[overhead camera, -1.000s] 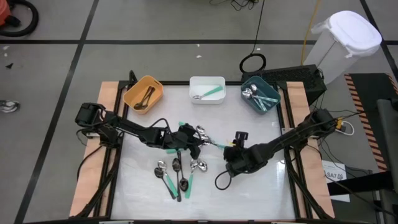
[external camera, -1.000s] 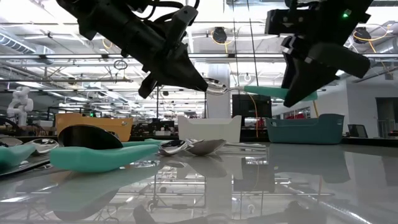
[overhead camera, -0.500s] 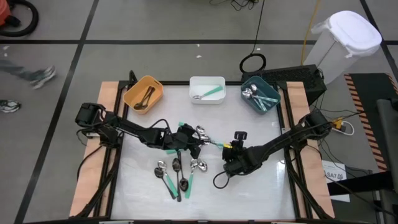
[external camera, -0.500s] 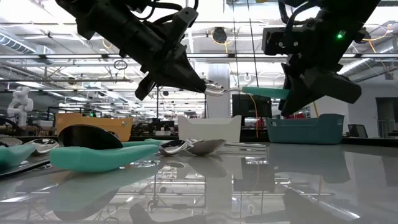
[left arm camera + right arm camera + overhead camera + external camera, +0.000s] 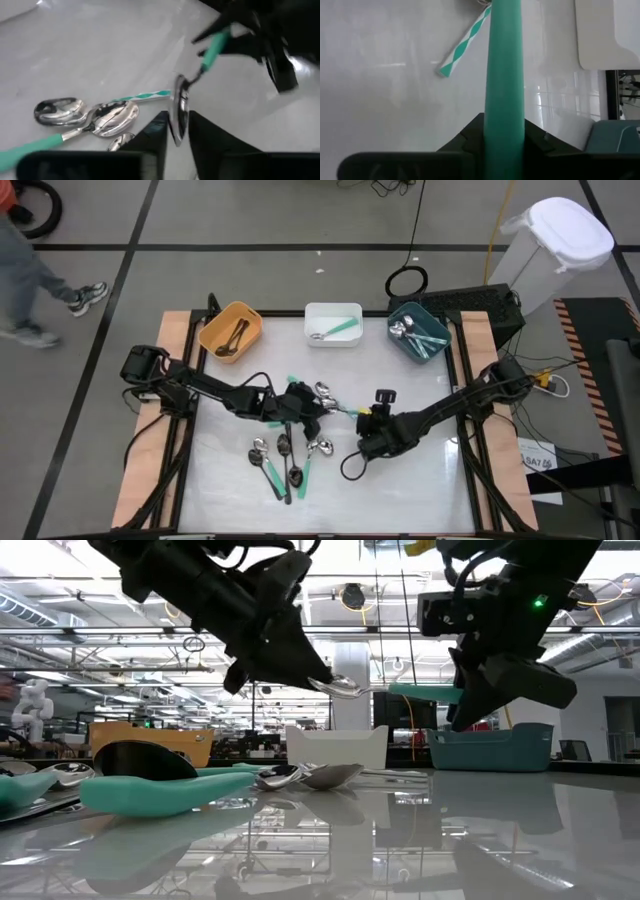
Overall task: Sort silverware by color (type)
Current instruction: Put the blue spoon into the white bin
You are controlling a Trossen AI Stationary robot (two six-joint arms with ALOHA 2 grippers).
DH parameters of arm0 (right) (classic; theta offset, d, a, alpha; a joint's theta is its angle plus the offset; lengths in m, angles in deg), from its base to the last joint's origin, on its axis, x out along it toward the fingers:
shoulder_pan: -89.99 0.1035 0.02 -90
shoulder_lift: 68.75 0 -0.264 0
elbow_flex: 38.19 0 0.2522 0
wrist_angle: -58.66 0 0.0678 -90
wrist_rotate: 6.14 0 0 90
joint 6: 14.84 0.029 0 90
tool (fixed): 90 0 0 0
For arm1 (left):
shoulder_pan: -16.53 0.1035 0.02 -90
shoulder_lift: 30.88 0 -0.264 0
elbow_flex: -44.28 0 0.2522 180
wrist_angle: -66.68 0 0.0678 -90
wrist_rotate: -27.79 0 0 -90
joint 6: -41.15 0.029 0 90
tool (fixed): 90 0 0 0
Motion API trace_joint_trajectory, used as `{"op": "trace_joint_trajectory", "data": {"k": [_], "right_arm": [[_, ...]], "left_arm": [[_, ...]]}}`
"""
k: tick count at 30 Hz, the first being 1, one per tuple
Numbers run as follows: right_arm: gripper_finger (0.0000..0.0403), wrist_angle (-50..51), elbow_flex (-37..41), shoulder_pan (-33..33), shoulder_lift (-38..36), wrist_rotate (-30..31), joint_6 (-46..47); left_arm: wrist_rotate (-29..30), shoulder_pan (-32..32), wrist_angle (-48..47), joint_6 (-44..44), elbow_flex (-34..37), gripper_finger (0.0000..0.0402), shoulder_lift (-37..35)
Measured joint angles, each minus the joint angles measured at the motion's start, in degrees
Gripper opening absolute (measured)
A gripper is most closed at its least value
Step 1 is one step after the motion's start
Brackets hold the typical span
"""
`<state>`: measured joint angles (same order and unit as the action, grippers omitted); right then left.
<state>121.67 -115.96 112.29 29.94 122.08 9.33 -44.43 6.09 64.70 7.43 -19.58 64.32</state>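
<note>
Grey floor (image 5: 250, 220) crossed by black tape lines (image 5: 300, 247) surrounds the table, with a white lidded bin (image 5: 550, 245) beside it and a person's legs (image 5: 40, 275) passing.

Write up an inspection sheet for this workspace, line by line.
Surface: white table, glossy.
Job's things: mint-handled spoon held above the table; loose spoons at left-centre; more in orange bin, white bin, teal bin.
Clutter: nothing seen.
Grippers: right gripper shut on the spoon's handle; left gripper open around its bowl.
Cables: black loop under the right arm.
Surroundings: person walking past; white lidded bin.
</note>
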Motion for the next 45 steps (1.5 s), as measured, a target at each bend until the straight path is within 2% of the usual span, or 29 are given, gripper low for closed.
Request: {"op": "trace_joint_trajectory", "data": {"k": [6, 11, 14, 22, 27, 33, 35, 41, 45], "right_arm": [[0.0065, 0.6, 0.0, -2.8, -0.3, -1.0, -4.2], [0.0065, 2.3, 0.0, -5.6, -2.0, -3.9, -8.4], [0.0065, 3.1, 0.0, -7.5, -3.6, -4.1, -11.8], [0.0065, 2.2, 0.0, -17.5, -10.4, -5.5, -23.6], [0.0067, -3.9, 0.0, -27.1, -13.2, -11.8, -32.4], [0.0066, -12.5, 0.0, -38.8, -12.7, -23.2, -43.1], [0.0066, -14.7, 0.0, -42.2, -12.4, -26.4, -46.0], [0.0066, -15.5, -4.6, -49.7, -9.9, -34.4, -49.5], [0.0067, -13.7, -9.4, -52.5, -6.9, -39.6, -51.0]], "left_arm": [[1.1, -0.8, -3.1, 3.4, 0.1, 0.0174, -3.9], [10.4, -1.9, -10.0, 6.2, 0.1, 0.023, -9.3], [13.2, -2.6, -13.3, 10.0, 0.0, 0.0247, -12.0], [13.3, -3.2, -16.0, 19.4, 0.0, 0.0252, -13.4], [13.6, -2.7, -16.0, 26.4, 0.0, 0.0253, -13.4], [13.7, -1.7, -16.6, 32.6, 0.0, 0.0253, -13.4], [11.4, -1.4, -16.7, 35.9, 0.0, 0.0253, -13.4], [-0.7, -0.1, -14.6, 44.0, 0.0, 0.0253, -13.4], [-2.7, 2.1, -13.9, 45.2, 0.0, 0.0253, -13.4]]}}
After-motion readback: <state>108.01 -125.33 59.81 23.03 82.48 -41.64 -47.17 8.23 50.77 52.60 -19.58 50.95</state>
